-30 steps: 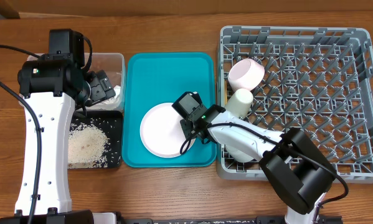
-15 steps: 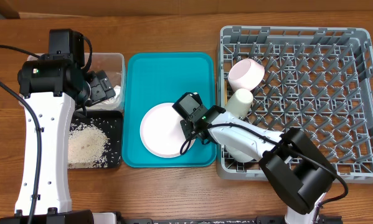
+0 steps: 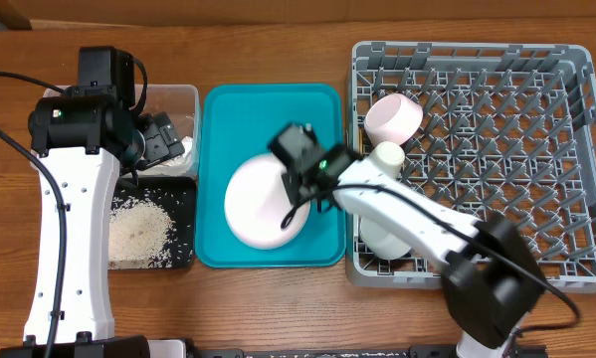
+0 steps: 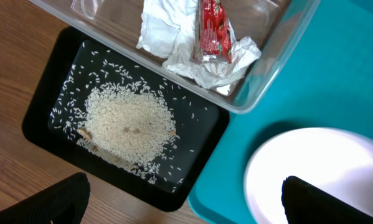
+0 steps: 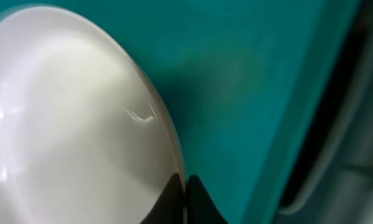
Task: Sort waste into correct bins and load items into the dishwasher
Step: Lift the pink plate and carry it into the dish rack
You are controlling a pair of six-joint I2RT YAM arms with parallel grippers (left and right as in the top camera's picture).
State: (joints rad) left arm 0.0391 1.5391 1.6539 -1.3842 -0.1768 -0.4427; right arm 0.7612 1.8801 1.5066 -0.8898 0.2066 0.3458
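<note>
My right gripper (image 3: 299, 195) is shut on the right rim of the round pale plate (image 3: 262, 204), which tilts up off the teal tray (image 3: 268, 109). In the right wrist view the fingertips (image 5: 174, 198) pinch the plate (image 5: 68, 124) edge. A pink cup (image 3: 392, 117), a white cup (image 3: 385, 162) and a white bowl (image 3: 380, 239) sit at the left side of the grey dish rack (image 3: 487, 149). My left gripper (image 3: 160, 139) hangs open above the bins. Tissue (image 4: 174, 37) and a red wrapper (image 4: 212, 28) lie in the clear tub (image 4: 267, 81); rice (image 4: 127, 127) lies in the black tray (image 4: 43, 118).
The teal tray (image 5: 254, 74) lies between the bins and the rack, whose grey wall (image 5: 360, 143) stands close to the right of the plate. A black cable (image 3: 9, 129) runs over the wooden table at the far left.
The right gripper closed on the plate's rim and rose, tipping the plate's right edge up off the teal tray. The left arm has not moved.
</note>
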